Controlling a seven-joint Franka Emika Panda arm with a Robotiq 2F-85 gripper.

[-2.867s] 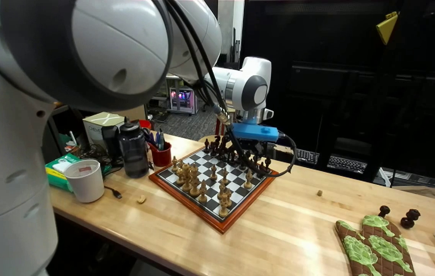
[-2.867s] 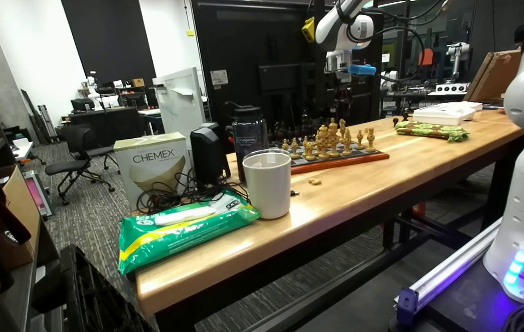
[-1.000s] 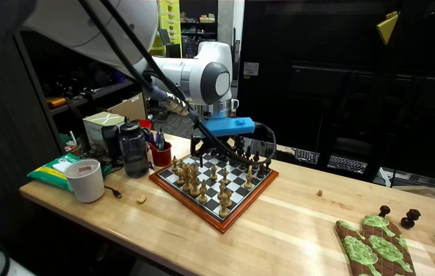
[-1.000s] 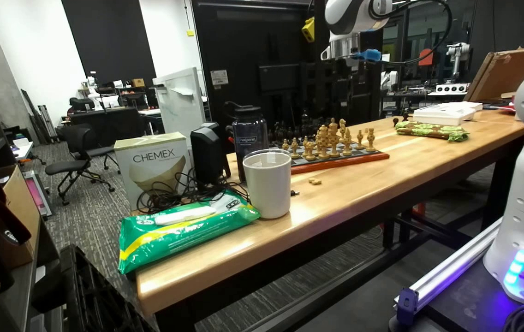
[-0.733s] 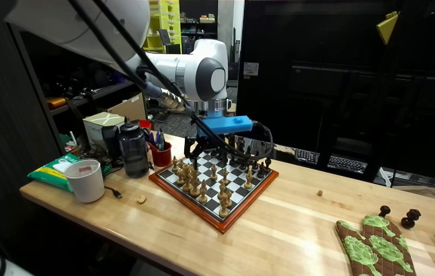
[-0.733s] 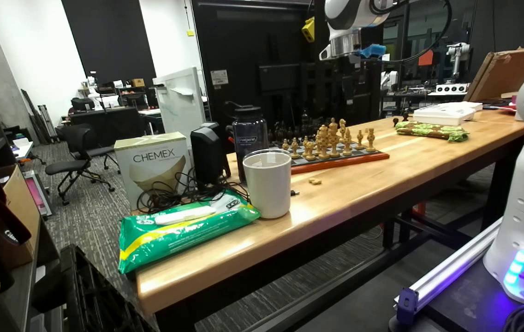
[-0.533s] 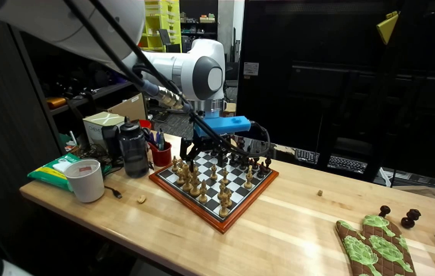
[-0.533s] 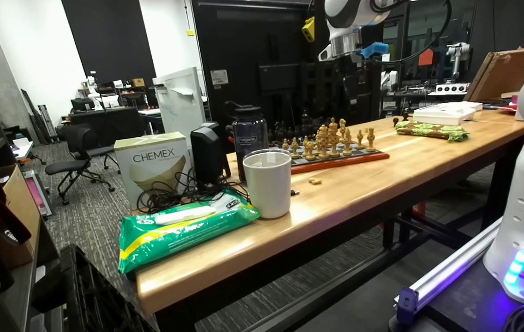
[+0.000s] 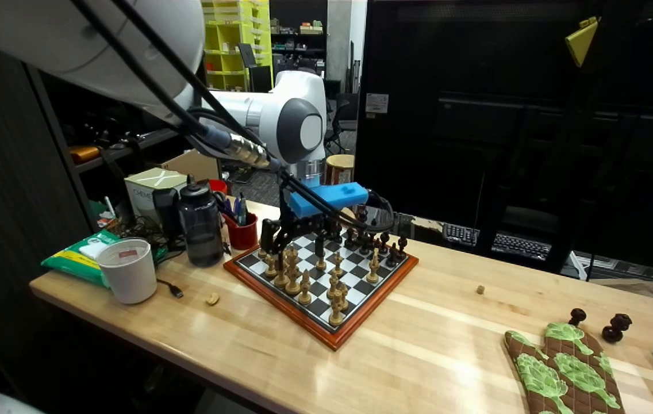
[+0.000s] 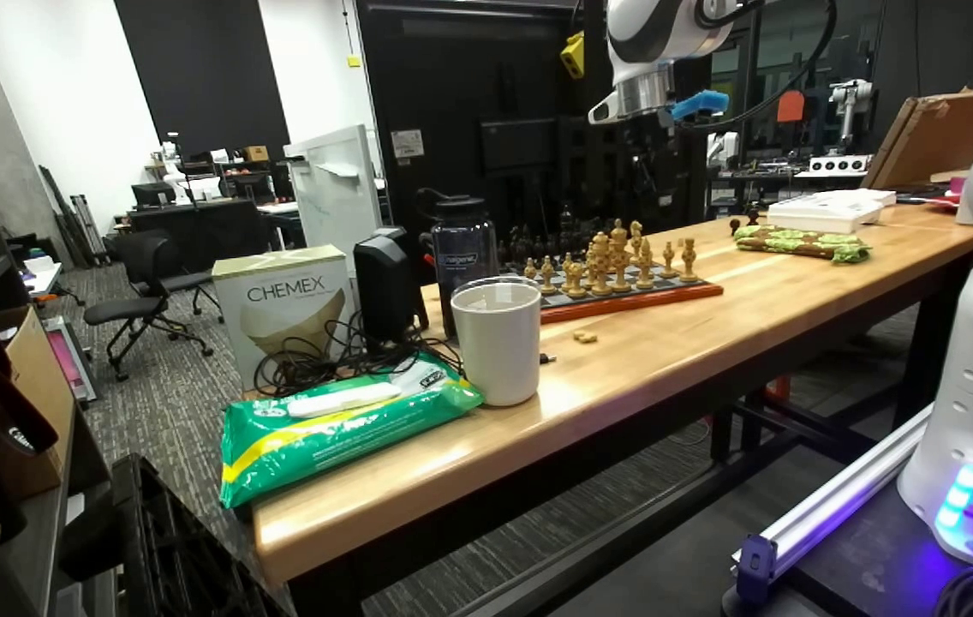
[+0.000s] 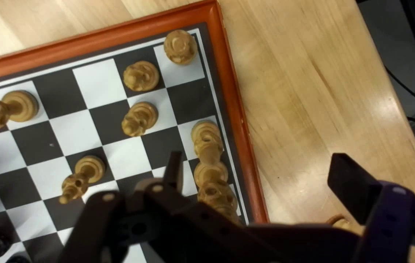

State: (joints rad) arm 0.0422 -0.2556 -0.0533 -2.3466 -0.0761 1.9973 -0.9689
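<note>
My gripper point(image 9: 300, 257) is open and holds nothing. It hangs above the light side of the chessboard point(image 9: 369, 305). In the wrist view the gripper point(image 11: 257, 164) spans the board's red-brown border point(image 11: 231, 91), with one finger over the squares and the other over the table. Light chess pieces point(image 11: 207, 142) stand between and below the fingers. Light pieces also show in an exterior view point(image 10: 621, 257). Dark pieces point(image 9: 401, 244) stand on the far side. A light piece point(image 9: 212, 299) lies on the table off the board. In an exterior view the fingers blend into the black background.
A dark bottle point(image 9: 201, 224), a red pen cup point(image 9: 242, 233) and a white cup point(image 9: 128, 273) stand near the board. Green wipes point(image 10: 349, 437), a box point(image 10: 281, 317) and cables lie by the table end. An oven mitt point(image 9: 568, 374) and dark pieces point(image 9: 615, 328) are opposite.
My gripper has moved from over the dark pieces to over the light pieces, leftward and lower in an exterior view. It stays open, and the pieces look unmoved.
</note>
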